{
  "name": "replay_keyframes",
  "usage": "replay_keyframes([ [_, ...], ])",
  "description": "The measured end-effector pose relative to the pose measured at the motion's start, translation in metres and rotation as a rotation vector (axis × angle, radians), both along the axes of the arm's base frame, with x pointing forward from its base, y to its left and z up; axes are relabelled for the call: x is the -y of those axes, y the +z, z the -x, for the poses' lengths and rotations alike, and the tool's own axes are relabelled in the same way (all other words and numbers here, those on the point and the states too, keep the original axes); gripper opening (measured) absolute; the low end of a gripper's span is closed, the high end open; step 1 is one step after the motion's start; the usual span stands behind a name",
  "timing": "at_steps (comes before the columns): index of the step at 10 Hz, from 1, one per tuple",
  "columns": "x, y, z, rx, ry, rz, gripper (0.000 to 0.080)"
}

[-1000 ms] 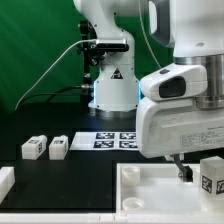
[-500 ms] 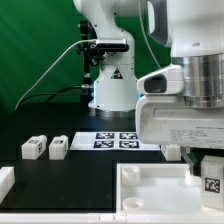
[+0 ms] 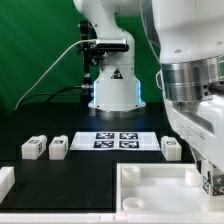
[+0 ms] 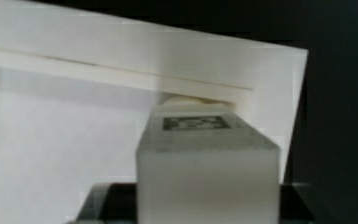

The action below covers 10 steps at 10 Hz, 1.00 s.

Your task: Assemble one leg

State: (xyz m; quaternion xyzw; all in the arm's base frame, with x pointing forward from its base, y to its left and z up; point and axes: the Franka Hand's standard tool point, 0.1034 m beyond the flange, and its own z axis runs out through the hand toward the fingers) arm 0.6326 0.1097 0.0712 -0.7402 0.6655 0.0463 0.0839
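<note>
I see the arm filling the right side of the exterior view, its wrist hanging low over the right edge of the white tray [image 3: 150, 187] at the bottom of the frame. The gripper [image 3: 210, 180] sits at the lower right corner, and a leg [image 3: 211, 181] with a black-and-white tag shows just there, partly cut off by the frame edge and by the wrist housing above it. In the wrist view that leg [image 4: 201, 158] stands in the middle of the picture, tag face towards the camera, with the tray's white wall [image 4: 140, 60] running behind it. The gripper appears to be closed on this leg, though I cannot make out the fingers themselves in either view. I cannot tell whether the leg's end touches the tray.

On the black table [image 3: 90, 170], three more legs lie loose: two close together at middle left [image 3: 34, 147] [image 3: 59, 147], and a third [image 3: 171, 148] at middle right, just beside the marker board [image 3: 117, 140]. A further white piece [image 3: 5, 181] shows at the lower left edge. The robot base [image 3: 112, 85] stands behind, at upper centre.
</note>
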Motion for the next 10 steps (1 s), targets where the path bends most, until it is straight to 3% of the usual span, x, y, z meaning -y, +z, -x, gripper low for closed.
replay_keyframes([
  [1,0.0005,0.0007,0.0003,-0.030,-0.147,-0.022,0.0295],
  [3,0.0006,0.0005,0.0007,-0.032,-0.139,-0.021,0.0295],
  [4,0.0003,0.0001,0.0011,-0.028,-0.111,-0.020,0.0372],
  [5,-0.0013,-0.0001,0.0018,-0.020,-0.055,-0.013,0.0507],
  [6,-0.0052,-0.0011,0.0035,0.019,0.207,0.006,0.0619],
  [10,-0.0034,-0.0022,0.0022,0.102,0.667,0.021,0.0648],
])
